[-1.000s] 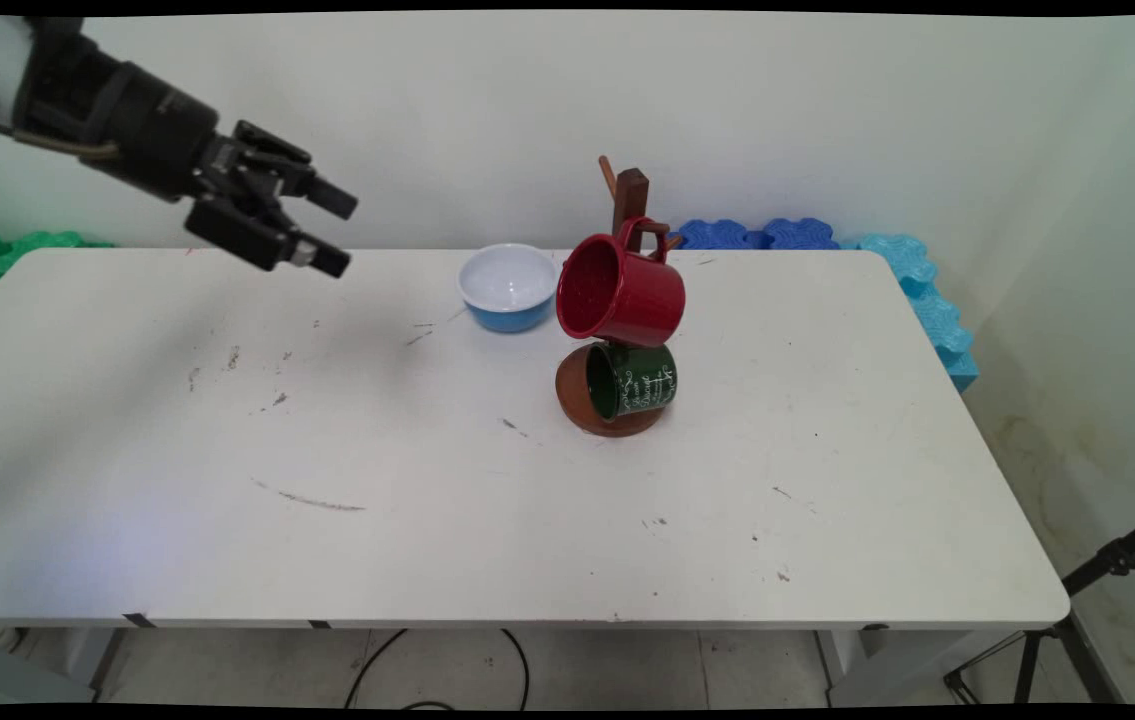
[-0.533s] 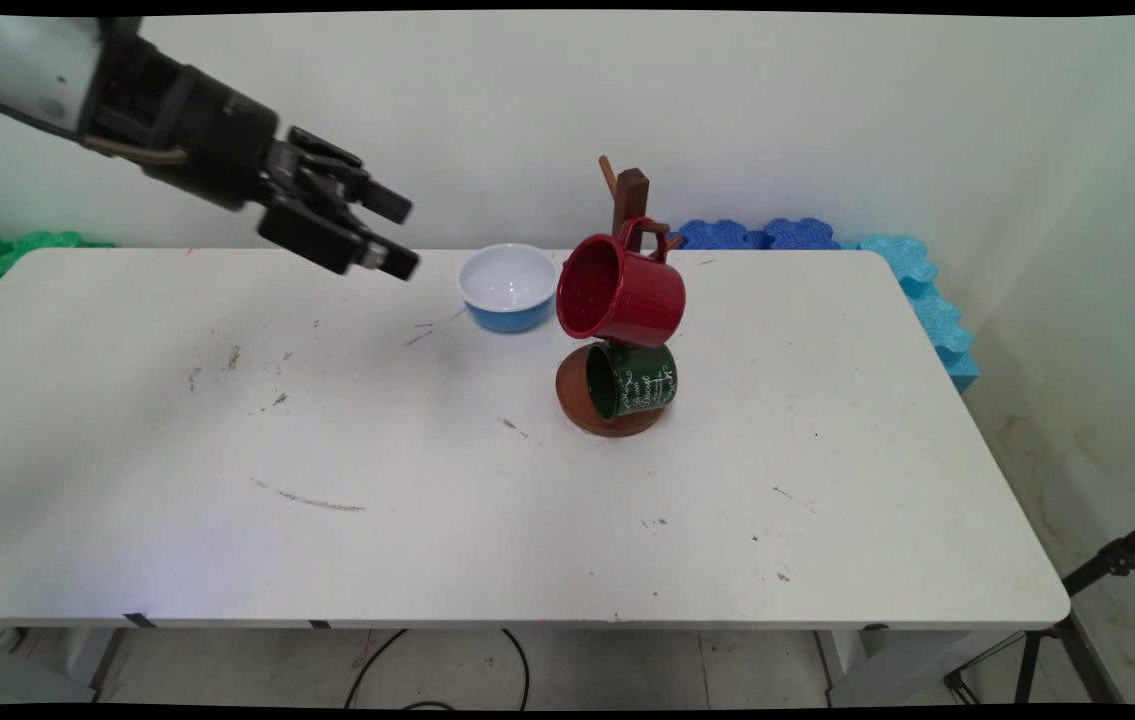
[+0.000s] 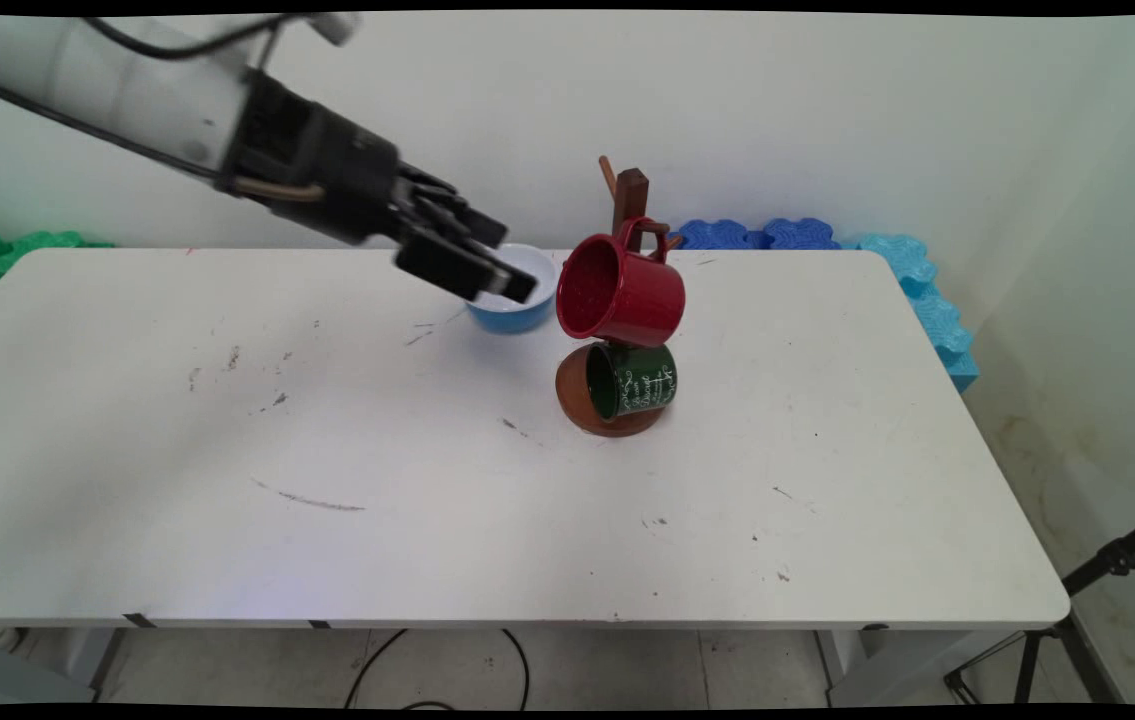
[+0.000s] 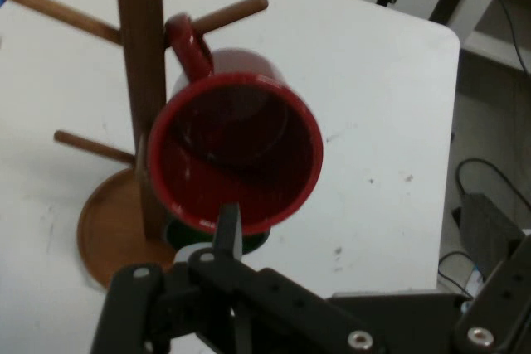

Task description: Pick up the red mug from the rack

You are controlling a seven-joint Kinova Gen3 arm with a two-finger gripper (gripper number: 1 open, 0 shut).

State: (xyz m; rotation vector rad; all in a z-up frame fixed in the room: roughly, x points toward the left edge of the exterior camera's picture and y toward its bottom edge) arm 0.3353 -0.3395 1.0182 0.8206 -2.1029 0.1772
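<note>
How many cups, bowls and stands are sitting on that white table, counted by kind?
Mugs: 2, a red mug and a green mug, both hanging on the stand.
Bowls: 1, a blue bowl, partly behind the gripper.
Stands: 1, a wooden mug tree.
Total: 4.

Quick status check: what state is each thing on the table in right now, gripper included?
gripper: open, empty, in front of the bowl, near the red mug's mouth.
red mug: hanging by its handle on the mug tree, mouth sideways.
green mug: hanging lower, below the red mug.
mug tree: upright.
blue bowl: upright, partly hidden.
</note>
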